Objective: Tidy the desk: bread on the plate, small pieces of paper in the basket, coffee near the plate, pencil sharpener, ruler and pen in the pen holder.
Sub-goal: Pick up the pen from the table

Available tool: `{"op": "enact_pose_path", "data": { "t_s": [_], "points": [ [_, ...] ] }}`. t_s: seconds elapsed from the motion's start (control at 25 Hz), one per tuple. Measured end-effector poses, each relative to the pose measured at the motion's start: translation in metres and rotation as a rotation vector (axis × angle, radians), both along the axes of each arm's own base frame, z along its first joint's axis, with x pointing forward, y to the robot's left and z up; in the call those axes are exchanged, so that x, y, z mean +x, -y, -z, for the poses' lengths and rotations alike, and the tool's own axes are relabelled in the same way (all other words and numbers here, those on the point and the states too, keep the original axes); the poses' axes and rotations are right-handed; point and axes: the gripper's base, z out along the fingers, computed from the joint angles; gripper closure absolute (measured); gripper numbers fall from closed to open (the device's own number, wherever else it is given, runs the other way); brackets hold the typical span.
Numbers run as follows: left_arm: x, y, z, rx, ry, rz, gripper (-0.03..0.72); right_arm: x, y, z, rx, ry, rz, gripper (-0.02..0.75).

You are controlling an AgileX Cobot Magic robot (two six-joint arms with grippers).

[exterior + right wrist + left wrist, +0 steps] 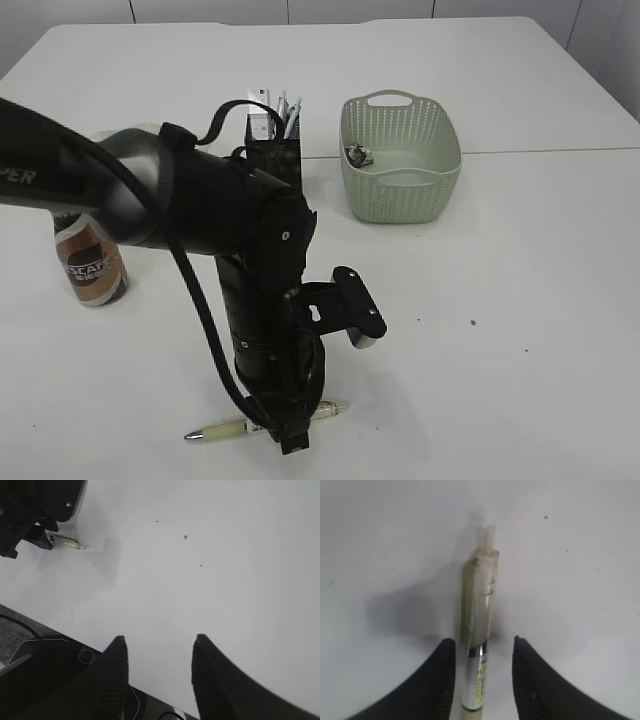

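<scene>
On the white desk (520,300), my left gripper (482,652) stands directly over the pen (480,630), fingers pointing down at the near edge of the tabletop. In my left wrist view the pen's long axis runs straight up the picture, away from the wrist, and its barrel passes between my two fingertips (440,670), closer to the left one, with a sliver of bare desk showing on either side. The jaws stand partly open, wide enough to straddle the barrel; they are not yet pinched on it, and I cannot tell whether either pad is grazing it. Seen from the exterior view, the pen lies crosswise, tip to one side and clear end to the other, and my left arm covers its middle.

The coffee (92,265) stands at the left behind that arm. Farther back, the pen holder (275,150) rises just past my elbow, with the basket (400,160) well to its right, a scrap of paper in it.

My right gripper (160,665) hovers off to the right over bare desk, jaws partly open and holding nothing. The left arm is clearly the nearer one, and I judge that closing squarely across the barrel is what the pickup needs.
</scene>
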Motion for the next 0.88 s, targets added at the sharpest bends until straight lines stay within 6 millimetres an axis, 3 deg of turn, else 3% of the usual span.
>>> {"op": "enact_pose_path", "data": {
  "t_s": [0.52, 0.6, 0.72, 0.88],
  "points": [
    [0.0, 0.0, 0.01, 0.019, -0.018, 0.005, 0.435, 0.0, 0.0, 0.0, -0.001, 0.0, -0.002, 0.425],
    [0.0, 0.0, 0.01, 0.019, -0.018, 0.005, 0.473, 0.0, 0.0, 0.0, -0.002, -0.001, -0.002, 0.425],
    [0.0, -0.001, 0.011, 0.023, -0.019, 0.009, 0.589, 0.0, 0.0, 0.0, -0.002, -0.001, -0.002, 0.425],
    [0.0, -0.001, 0.011, 0.014, -0.031, -0.01, 0.616, 0.0, 0.0, 0.0, -0.002, -0.001, -0.002, 0.425]
  ]
}}
